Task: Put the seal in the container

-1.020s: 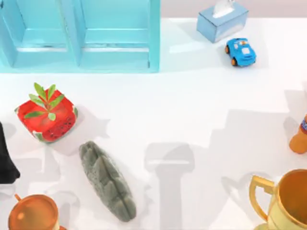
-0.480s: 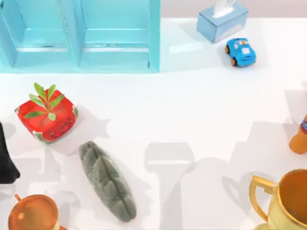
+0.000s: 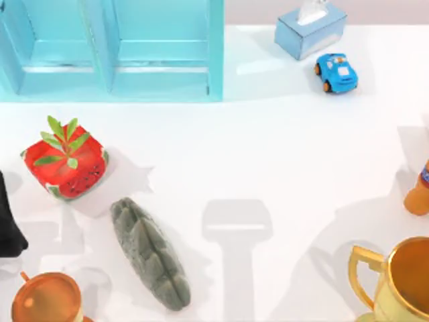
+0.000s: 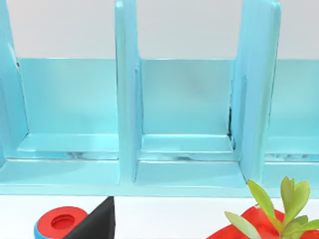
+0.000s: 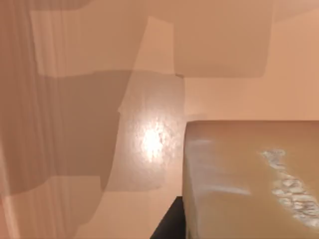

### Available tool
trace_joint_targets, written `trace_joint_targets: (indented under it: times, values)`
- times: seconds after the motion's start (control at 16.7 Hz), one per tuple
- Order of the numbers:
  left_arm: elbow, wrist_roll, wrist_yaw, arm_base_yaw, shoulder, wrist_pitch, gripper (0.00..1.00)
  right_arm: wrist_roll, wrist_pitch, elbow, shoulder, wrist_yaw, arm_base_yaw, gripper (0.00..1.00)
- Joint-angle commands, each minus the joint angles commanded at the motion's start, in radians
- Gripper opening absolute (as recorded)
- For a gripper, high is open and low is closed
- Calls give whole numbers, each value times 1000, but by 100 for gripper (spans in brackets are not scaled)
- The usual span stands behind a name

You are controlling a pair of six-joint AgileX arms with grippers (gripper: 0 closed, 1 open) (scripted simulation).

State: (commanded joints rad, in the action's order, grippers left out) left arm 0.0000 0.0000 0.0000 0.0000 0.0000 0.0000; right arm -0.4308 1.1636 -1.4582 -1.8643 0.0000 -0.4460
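in the right wrist view you are looking at the seal (image 5: 249, 174) from very close: a tan-brown, cardboard-coloured block with a flat smooth face, a rounded near edge and a patch of faint white marks toward one side. a dark sliver shows at its lower edge, too little of it to name. behind the block lies a pale, warm-toned surface crossed by broad soft shadows, with one bright glint on it. you cannot tell whether the right fingers are apart or closed on the block, and you cannot tell whether the block is touching that surface or hanging clear of it.

the left wrist camera faces the turquoise container (image 4: 184, 169), its upright dividers splitting it into open compartments. a black wedge (image 4: 97, 224) rises at the bottom edge of this view beside a red-topped round cap (image 4: 62, 222), and green leaves over a red shape (image 4: 271, 219) sit off to the other side. whether the left fingers are apart or together cannot be told.

from above, the container (image 3: 114, 54) stands at the far left of the table (image 3: 268, 154). a red watermelon-patterned planter (image 3: 66, 166), a long grey ridged lump (image 3: 149, 253), a copper cup (image 3: 45, 298), a gold trophy cup (image 3: 395, 282), a blue toy car (image 3: 336, 72) and a tissue box (image 3: 310, 28) lie around it.
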Motion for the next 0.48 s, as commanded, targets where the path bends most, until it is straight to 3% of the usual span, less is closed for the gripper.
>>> trace_joint_targets:
  times: [0.24, 0.48]
  values:
    - [0, 0, 0, 0, 0, 0, 100, 0, -8, 8, 0, 0, 0, 0]
    - [0, 0, 0, 0, 0, 0, 100, 0, -8, 8, 0, 0, 0, 30]
